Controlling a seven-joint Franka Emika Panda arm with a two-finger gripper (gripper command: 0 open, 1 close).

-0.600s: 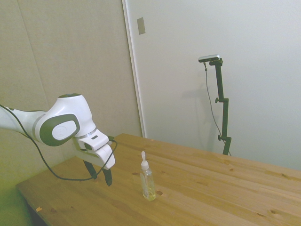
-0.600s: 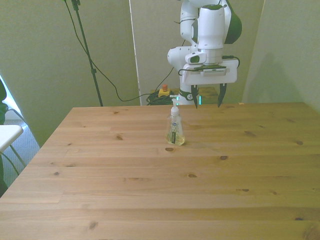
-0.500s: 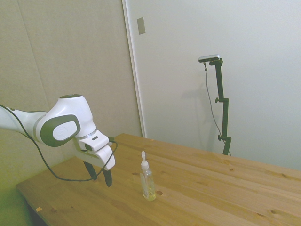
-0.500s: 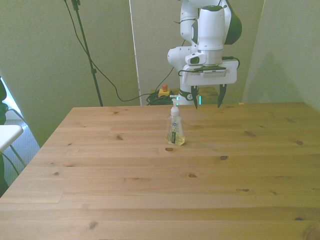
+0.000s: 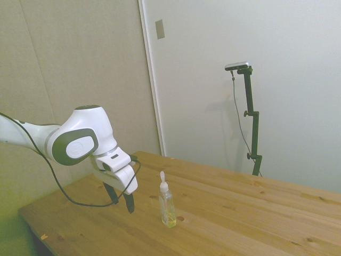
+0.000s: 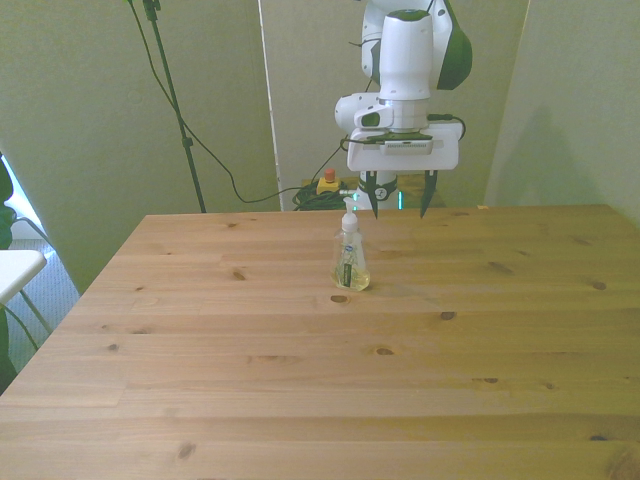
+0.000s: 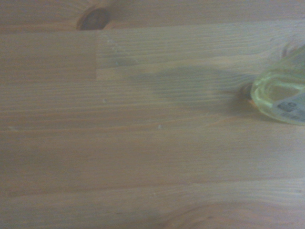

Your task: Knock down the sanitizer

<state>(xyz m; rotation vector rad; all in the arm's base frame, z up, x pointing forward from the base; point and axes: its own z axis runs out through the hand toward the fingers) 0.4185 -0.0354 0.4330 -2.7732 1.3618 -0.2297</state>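
Standing sanitizer, yellowish liquid inside

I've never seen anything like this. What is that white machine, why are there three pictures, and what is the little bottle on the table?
The white machine is a robot arm. At its end sits a gripper with two dark fingers, now open and holding nothing.

The three pictures show one moment from three cameras: one off to the side of the table, one across the table facing the robot, and one on the robot's wrist, which looks down from close by and is blurry.

On the wooden table stands a sanitizer, a small clear bottle with yellowish liquid and a white pump top. It is upright, and the gripper hangs near it without touching it.
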